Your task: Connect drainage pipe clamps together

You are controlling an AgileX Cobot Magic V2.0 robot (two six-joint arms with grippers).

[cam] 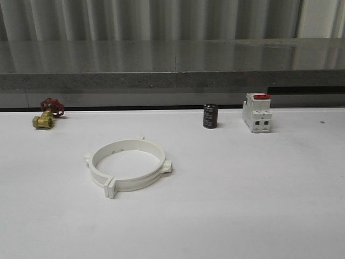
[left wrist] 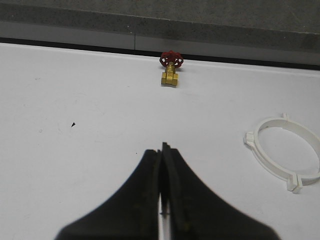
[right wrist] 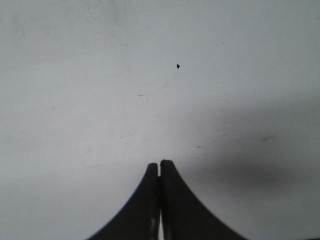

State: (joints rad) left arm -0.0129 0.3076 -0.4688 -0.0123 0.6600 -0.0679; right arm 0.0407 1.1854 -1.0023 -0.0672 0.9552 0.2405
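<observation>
The drainage pipe clamps (cam: 127,165) lie flat on the white table, left of centre, their two white half-rings meeting at the square end tabs as one wide ring. The left wrist view also catches the clamps (left wrist: 285,152) off to one side, well apart from my left gripper (left wrist: 163,148). That gripper is shut, its black fingers pressed together with nothing between them, over bare table. My right gripper (right wrist: 159,164) is shut too, empty, above plain white table surface.
A brass valve with a red handle (cam: 47,113) sits at the back left near the grey ledge (cam: 172,81). A black cylinder (cam: 210,116) and a white block with a red switch (cam: 256,112) stand at the back right.
</observation>
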